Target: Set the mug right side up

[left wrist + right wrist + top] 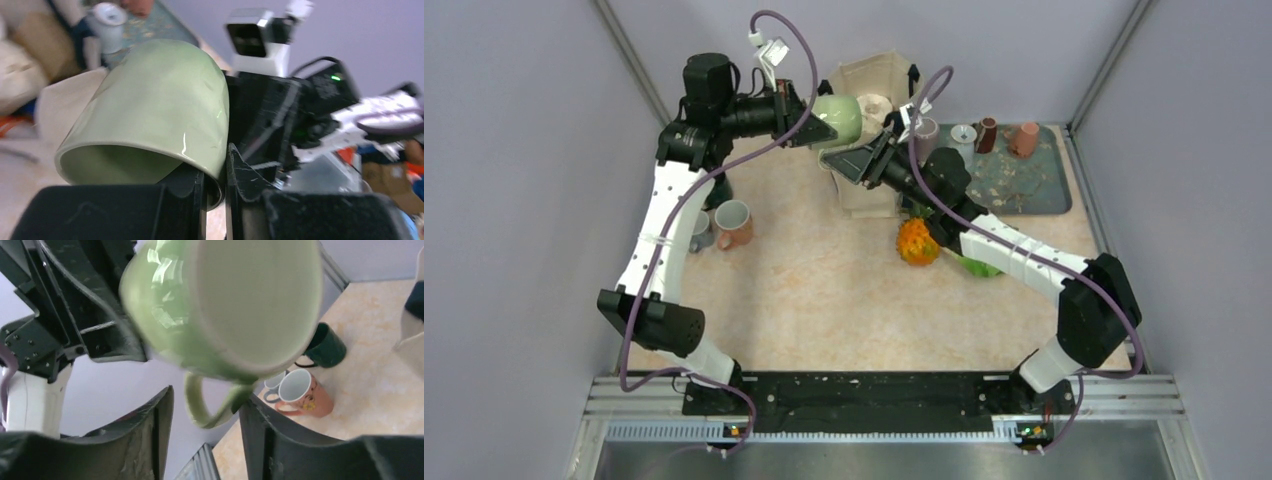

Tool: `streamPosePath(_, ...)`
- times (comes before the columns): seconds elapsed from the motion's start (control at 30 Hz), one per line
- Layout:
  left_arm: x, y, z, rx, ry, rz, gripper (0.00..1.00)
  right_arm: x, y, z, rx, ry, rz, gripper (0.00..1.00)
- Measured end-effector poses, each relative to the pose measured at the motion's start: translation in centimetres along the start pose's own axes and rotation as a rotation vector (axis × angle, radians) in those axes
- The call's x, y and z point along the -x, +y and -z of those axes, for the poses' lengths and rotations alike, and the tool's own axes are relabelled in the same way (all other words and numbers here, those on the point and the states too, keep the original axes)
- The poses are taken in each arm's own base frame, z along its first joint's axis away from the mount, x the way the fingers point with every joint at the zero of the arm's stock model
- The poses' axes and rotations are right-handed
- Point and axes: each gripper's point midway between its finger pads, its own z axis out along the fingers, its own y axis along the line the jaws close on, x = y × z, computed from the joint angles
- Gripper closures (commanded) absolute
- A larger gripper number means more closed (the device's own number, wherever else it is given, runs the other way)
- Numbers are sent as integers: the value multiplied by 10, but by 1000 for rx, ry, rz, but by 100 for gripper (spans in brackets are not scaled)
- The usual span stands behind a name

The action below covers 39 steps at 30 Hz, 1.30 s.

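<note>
A pale green mug [839, 118] is held in the air at the back middle, tipped on its side. My left gripper [816, 128] is shut on its rim; in the left wrist view [216, 185] one finger is inside the mouth and one outside the wall of the mug [155, 105]. My right gripper [856, 160] is open just below and right of it. In the right wrist view the mug [225, 305] shows its flat base, and its handle [200, 410] hangs between the open gripper's [207, 395] fingers, close to the right one.
An orange mug [734, 225], a grey-blue mug [701, 232] and a dark green mug [719, 190] stand at the left. A canvas bag [874, 90] sits behind the grippers. A tray [1044, 190] with small items is at the back right. An orange toy [917, 241] lies mid-table.
</note>
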Motion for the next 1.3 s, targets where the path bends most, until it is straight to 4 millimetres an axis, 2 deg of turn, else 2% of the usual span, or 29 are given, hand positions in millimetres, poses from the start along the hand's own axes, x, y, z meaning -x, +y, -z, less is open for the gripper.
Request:
streamPosePath(0.03,-3,7,0,47,2,-5,100,-6,-4,0,-16,18,18,32)
streamPosePath(0.1,-8,27,5,171,4,-33,100,-18,-12,1,-50,53,59,10)
streamPosePath(0.13,-10,42,11,250,6,-65,100,-21,-12,1,-52,60,63,4)
streamPosePath(0.17,-12,55,17,318,8,-90,100,-25,-16,1,-67,74,78,1)
streamPosePath(0.23,-19,86,38,478,36,-140,100,-31,-26,5,-109,100,112,1)
streamPosePath(0.37,-36,134,86,728,118,-206,100,-31,-35,13,-166,118,171,1)
streamPosePath(0.5,-62,177,147,951,258,-247,100,-23,-34,26,-201,105,239,1)
streamPosePath(0.57,-76,197,188,1061,331,-225,100,-18,-32,31,-217,100,281,1)
streamPosePath(0.73,-100,231,293,1323,463,-130,100,-7,-28,41,-245,90,375,1)
streamPosePath(0.8,-109,240,323,1387,505,-93,100,-5,-27,44,-252,91,404,1)
streamPosePath(0.87,-120,249,345,1419,557,-59,100,-5,-28,46,-260,98,424,1)
streamPosePath(0.93,-131,259,355,1420,608,-33,100,-6,-31,48,-269,109,438,1)
streamPosePath(1.03,-148,283,359,1369,694,12,100,-11,-38,51,-289,136,452,1)
streamPosePath(1.23,-153,353,345,1224,746,44,100,-15,-48,57,-325,170,481,1)
streamPosePath(1.3,-153,370,340,1190,741,43,100,-15,-51,58,-338,174,490,1)
